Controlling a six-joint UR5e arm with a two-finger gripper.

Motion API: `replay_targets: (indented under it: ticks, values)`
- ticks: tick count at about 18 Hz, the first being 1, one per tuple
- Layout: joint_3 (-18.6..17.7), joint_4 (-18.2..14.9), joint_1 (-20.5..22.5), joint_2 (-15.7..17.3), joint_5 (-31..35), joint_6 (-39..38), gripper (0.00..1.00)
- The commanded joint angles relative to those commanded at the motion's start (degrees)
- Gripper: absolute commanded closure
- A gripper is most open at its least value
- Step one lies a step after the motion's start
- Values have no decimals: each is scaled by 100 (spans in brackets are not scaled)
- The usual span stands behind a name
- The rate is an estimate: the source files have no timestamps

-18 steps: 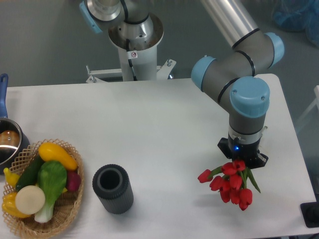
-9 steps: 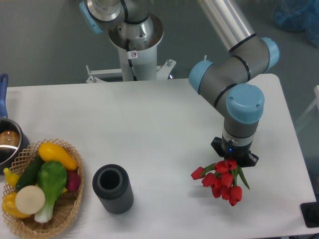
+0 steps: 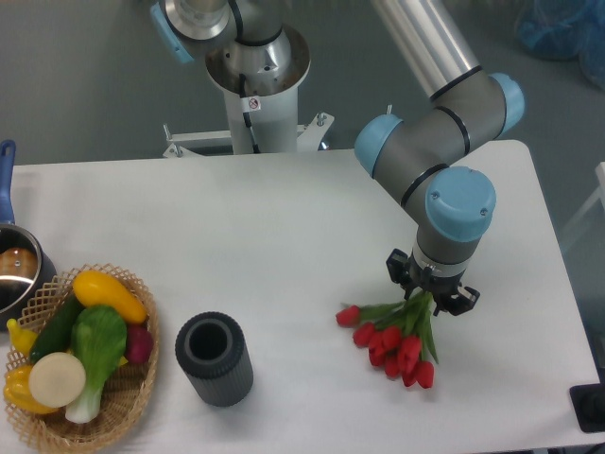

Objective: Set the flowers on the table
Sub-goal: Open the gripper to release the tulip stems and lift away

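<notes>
A: Where is the small bunch of red tulips with green leaves and thin green stems point(image 3: 392, 338) at this moment?

B: It is on the right side of the large white matte tabletop point(image 3: 284, 236), under the wrist of the grey and light-blue robot arm point(image 3: 444, 180). The buds spread out toward the front and the left, low over the surface. I cannot say for sure if they touch it or hang just above.

A: And the black two-finger gripper point(image 3: 430, 295)?

B: It points down at the stem end. The stems go up into it, so I judge it is closed on them, but the wrist hides the fingers and I cannot see how wide the jaws stand.

A: Which step is this, in your opinion?

B: The placing step, near its end. The flowers are at the table, but they are not released.

A: What does the next move ask for?

B: If the bunch is not yet lying down, a little more descent. Then the jaws must open and the arm must rise straight, so the stems are not dragged.

A: Is anything in the way?

B: No. The dark grey ribbed cylinder cup point(image 3: 215, 359) stands well apart on the left, and the woven wicker basket of yellow and green vegetables point(image 3: 80, 359) is farther left.
</notes>
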Motion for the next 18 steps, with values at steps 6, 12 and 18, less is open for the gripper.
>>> replay_targets:
  ticks: [6, 12, 18]
  values:
    - [62, 18, 272, 149, -193, 61, 0]
    - [54, -69, 790, 430, -457, 1096, 0]
    - [45, -78, 853, 422, -317, 1529, 0]
